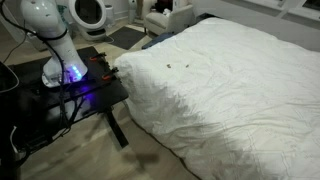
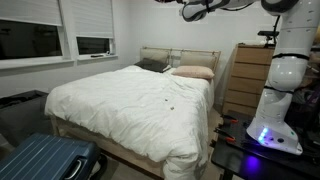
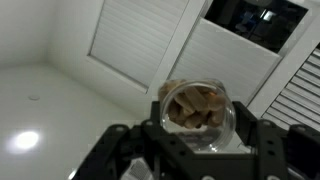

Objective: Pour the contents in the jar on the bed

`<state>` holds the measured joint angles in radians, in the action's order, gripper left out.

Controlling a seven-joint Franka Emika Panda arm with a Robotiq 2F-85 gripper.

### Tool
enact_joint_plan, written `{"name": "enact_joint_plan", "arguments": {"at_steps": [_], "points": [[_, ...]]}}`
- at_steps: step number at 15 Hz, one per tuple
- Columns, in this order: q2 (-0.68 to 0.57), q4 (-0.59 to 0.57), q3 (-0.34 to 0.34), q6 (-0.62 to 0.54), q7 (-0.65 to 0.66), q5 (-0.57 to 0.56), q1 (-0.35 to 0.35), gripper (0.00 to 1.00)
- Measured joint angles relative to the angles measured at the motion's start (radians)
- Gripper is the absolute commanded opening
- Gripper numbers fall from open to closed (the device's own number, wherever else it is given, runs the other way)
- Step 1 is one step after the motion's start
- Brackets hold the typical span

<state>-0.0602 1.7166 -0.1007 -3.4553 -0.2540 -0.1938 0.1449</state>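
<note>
The bed (image 2: 120,105) fills the middle of both exterior views. Its puffy white duvet lies open from the pillows (image 2: 180,70) at the head down to the foot corner beside the robot's black table (image 1: 95,95). The arm (image 2: 283,45) rises from that table and reaches across the top of an exterior view, ending high above the side edge of the bed nearest the robot.

In the wrist view the gripper (image 3: 196,135) is clamped tight on the jar (image 3: 197,112), one finger on each side of the clear glass. The contents (image 3: 192,104) sit inside as a heap of tan-brown pieces, so the pour looks not yet done. Two small dark specks (image 1: 168,67) lie near the middle of the duvet. They may be stray pieces, but they are too small to tell.

The step in hand is the tipping, and the height is the main concern: from this far up, light pieces will bounce and scatter. It would be better to bring the jar down close to the duvet and in from the side edge toward the middle, so nothing rolls off to the floor. Then the wrist should turn slowly until the mouth faces down. The hold needs to stay firm through the turn, since smooth glass can slip as its weight shifts. A pause with the jar upside down lets the last pieces drop out.
</note>
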Motion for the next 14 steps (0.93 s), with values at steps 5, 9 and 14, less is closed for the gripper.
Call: {"name": "enact_joint_plan", "arguments": {"at_steps": [5,9,14], "points": [[-0.154,-0.272,-0.002,0.000,-0.021,-0.009,0.000,0.45],[-0.269,-0.475,0.059,0.000,-0.072,-0.009,0.048,0.45],[-0.401,-0.718,0.155,0.000,-0.156,0.004,0.115,0.45]]}}
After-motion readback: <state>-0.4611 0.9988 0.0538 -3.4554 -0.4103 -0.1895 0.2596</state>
